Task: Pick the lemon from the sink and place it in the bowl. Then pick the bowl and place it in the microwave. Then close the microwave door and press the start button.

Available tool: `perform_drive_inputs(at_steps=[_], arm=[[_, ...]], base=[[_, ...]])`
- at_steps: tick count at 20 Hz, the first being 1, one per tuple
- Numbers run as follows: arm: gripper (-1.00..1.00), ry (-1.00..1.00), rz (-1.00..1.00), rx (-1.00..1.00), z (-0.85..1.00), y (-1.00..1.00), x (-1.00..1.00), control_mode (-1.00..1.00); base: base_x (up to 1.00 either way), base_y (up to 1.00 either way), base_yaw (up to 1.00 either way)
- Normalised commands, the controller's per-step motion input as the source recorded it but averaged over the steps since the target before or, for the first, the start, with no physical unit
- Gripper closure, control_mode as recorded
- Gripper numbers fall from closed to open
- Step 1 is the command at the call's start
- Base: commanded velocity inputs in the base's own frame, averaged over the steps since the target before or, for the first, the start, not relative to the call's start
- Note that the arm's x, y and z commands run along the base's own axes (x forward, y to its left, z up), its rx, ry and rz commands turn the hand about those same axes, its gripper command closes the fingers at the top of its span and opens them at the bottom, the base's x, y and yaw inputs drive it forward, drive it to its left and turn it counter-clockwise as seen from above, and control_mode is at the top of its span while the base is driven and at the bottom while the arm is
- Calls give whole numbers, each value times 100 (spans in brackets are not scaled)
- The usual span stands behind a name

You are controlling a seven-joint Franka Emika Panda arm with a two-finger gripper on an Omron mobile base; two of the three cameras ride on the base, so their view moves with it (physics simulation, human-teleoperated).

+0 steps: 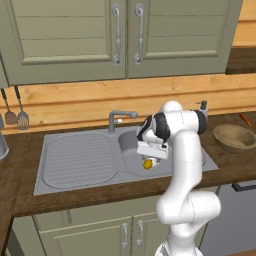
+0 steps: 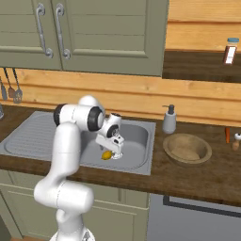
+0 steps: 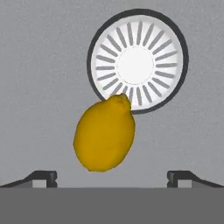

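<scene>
A grey tap (image 1: 120, 119) stands behind the sink (image 1: 75, 160), a soap dispenser (image 2: 169, 119) beside the wooden bowl (image 2: 187, 148). The arm bends down into the basin, gripper (image 3: 112, 177) fingers spread wide above the lemon (image 3: 105, 135) by the drain (image 3: 138, 61).

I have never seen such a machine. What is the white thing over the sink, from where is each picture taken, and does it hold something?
It is a white robot arm in a rendered kitchen. Two pictures come from cameras behind it, left and right; the third looks down from its hand. Its gripper is open above the lemon, which lies in the sink beside the round drain. It holds nothing. On the counter to the right stand a wooden bowl and a soap dispenser.
</scene>
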Motion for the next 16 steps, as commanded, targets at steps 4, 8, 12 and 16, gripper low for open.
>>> perform_drive_inputs(at_steps=[4,8,12,16], arm=[[-100,0,-1,0,-31,2,30,-100],[-100,0,-1,0,-30,0,26,-100],[-100,0,0,0,-16,0,3,-100],[-100,0,0,0,-8,0,-11,-100]], base=[[0,0,0],[0,0,0],[0,0,0],[0,0,0]])
